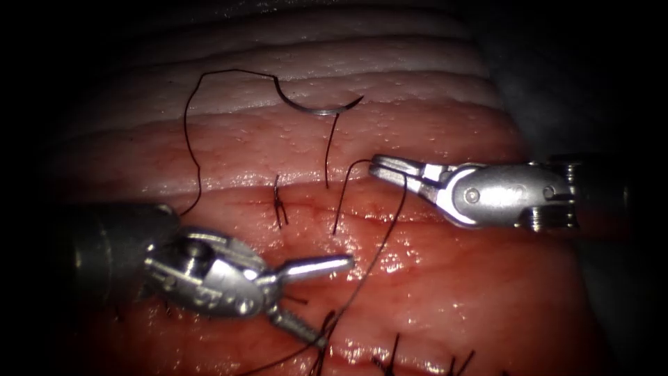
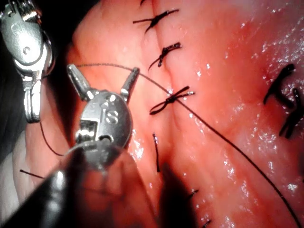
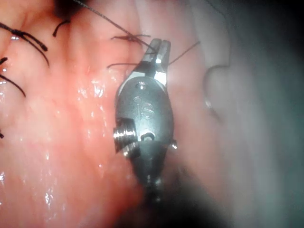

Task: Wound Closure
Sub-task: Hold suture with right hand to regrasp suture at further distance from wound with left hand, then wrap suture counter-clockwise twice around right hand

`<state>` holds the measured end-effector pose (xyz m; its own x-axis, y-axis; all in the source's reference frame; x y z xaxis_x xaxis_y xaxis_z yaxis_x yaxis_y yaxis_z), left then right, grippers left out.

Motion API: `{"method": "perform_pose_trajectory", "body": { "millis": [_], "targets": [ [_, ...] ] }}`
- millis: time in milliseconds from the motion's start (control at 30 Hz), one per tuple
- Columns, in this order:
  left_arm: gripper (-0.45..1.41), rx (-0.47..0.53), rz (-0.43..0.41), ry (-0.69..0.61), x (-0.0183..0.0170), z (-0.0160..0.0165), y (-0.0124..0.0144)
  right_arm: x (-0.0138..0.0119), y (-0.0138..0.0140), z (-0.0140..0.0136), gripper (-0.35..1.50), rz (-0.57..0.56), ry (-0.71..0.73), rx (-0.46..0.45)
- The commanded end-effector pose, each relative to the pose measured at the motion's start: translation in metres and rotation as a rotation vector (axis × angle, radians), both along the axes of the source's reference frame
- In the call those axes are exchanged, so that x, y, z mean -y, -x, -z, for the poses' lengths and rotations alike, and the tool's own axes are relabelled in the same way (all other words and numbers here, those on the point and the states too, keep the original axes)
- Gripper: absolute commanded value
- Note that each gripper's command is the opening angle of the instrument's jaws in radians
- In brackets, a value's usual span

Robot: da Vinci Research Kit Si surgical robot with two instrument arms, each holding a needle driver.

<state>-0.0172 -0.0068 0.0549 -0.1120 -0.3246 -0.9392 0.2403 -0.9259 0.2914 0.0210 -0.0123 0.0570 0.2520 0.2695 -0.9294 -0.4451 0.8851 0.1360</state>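
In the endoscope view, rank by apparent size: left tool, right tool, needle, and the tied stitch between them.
1. Left tool and right tool: look alike; left is nearer, so unsure.
2. Needle, lying free on the tissue.
3. Tied stitch.

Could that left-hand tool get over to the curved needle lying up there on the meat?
Probably yes. The left tool has open, empty jaws, and the needle lies free on the tissue, held by nothing. Only thread lies between them.

Your endoscope light pools mid-frame, its edges falling to black; wet glare dots the tissue (image 1: 417, 278), and your wrist views blur near the shafts.
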Motion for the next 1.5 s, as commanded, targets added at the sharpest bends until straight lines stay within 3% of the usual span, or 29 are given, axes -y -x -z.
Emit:
{"method": "perform_pose_trajectory", "body": {
  "millis": [33,67,167,333,433,733,767,800,967,1333,1367,1400,1433,1500],
  "targets": [
    [0.59,-0.001,-0.011,0.002,0.0,-0.0006,0.0001,-0.0002,-0.0007,-0.001,-0.35,0.004,-0.007,0.004],
    [0.61,0.004,-0.016,0.008,0.0003,-0.0004,0.0,-0.0003,-0.0007,-0.0013,-0.35,0.008,-0.01,0.011],
    [0.41,0.015,-0.041,0.025,0.0015,0.0001,0.0,-0.0007,-0.0005,-0.0019,-0.35,0.001,-0.016,0.02],
    [0.86,0.002,-0.108,0.045,0.0028,0.0001,-0.0001,-0.0009,-0.0006,-0.0024,-0.35,0.002,-0.023,0.026],
    [0.86,0.006,-0.118,0.046,0.0031,0.0004,-0.0008,-0.001,-0.0006,-0.0026,-0.35,0.002,-0.023,0.029],
    [0.49,-0.003,-0.142,0.05,0.0037,0.0007,-0.0007,-0.001,-0.0007,-0.0028,-0.35,0.004,-0.031,0.034],
    [0.32,-0.005,-0.141,0.051,0.0037,0.0007,-0.0007,-0.001,-0.0008,-0.0028,-0.35,0.004,-0.031,0.034],
    [-0.45,-0.011,-0.137,0.052,0.0035,0.0007,-0.0007,-0.001,-0.0008,-0.0029,-0.35,0.005,-0.032,0.036],
    [-0.45,-0.03,-0.118,0.05,0.0022,0.001,-0.0012,-0.0005,-0.001,-0.0029,-0.35,0.012,-0.032,0.039],
    [-0.45,0.054,0.107,0.015,-0.0016,0.0036,-0.0072,0.0015,-0.0009,-0.002,-0.35,0.035,-0.029,0.036],
    [-0.45,0.062,0.12,0.011,-0.0019,0.0038,-0.0077,0.0018,-0.001,-0.0018,-0.28,0.04,-0.029,0.035],
    [-0.45,0.071,0.136,0.005,-0.0022,0.0042,-0.0085,0.0021,-0.001,-0.0016,-0.05,0.04,-0.028,0.034],
    [-0.45,0.088,0.158,0.004,-0.0025,0.0046,-0.0096,0.0027,-0.001,-0.0009,0.64,0.049,-0.027,0.025],
    [-0.45,0.101,0.181,0.009,-0.0027,0.0051,-0.0109,0.0035,-0.0008,-0.0001,0.98,0.056,-0.031,0.014]
  ]
}}
